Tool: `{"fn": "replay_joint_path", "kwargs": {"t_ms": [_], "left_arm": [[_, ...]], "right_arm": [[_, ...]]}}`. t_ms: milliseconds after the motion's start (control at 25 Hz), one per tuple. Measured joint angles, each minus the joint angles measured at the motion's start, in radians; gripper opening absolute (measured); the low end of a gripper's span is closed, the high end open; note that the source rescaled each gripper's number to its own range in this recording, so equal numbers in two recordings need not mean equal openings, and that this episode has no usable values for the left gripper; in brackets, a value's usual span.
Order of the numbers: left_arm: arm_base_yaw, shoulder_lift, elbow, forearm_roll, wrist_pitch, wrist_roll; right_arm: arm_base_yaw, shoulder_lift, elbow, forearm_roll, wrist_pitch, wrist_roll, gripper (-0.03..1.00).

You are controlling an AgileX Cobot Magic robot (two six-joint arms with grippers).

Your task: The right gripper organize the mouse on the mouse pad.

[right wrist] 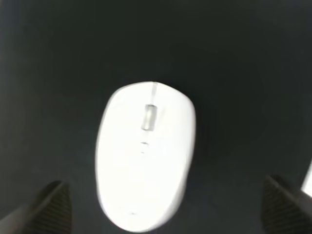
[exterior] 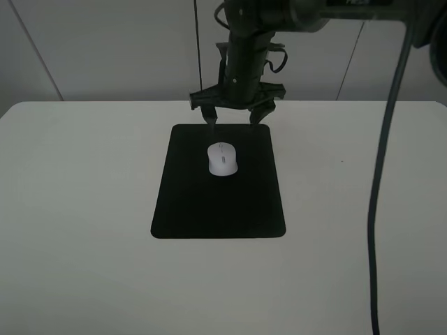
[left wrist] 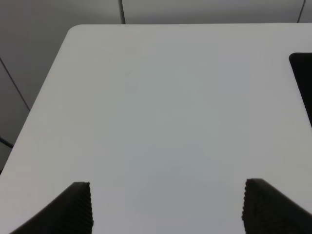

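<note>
The white mouse (exterior: 223, 158) lies on the far half of the black mouse pad (exterior: 218, 209), its grey scroll wheel showing. My right gripper (exterior: 236, 115) hangs open above the pad's far edge, just behind the mouse and clear of it, fingers spread. In the right wrist view the mouse (right wrist: 144, 156) fills the middle on the black pad (right wrist: 243, 58), between the two fingertips (right wrist: 48, 204), which stand wide apart and do not touch it. My left gripper (left wrist: 165, 207) is open over bare white table; a corner of the pad (left wrist: 303, 78) shows at that view's edge.
The white table (exterior: 77, 209) spreads around the pad. A thick black cable (exterior: 380, 174) hangs down at the right of the exterior view. A grey wall stands behind the table's far edge.
</note>
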Motion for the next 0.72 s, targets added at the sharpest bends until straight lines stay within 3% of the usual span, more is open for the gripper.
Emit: {"fn": "replay_joint_path", "kwargs": {"t_ms": [400,720], "left_arm": [[0.0,0.0,0.0,0.0,0.0,0.0],[0.0,0.0,0.0,0.0,0.0,0.0]], "right_arm": [[-0.152,-0.148,0.157,0.012,0.034,-0.069,0.76],[-0.337,-0.378,0.481,0.012,-0.09,-0.087,0.76]]}}
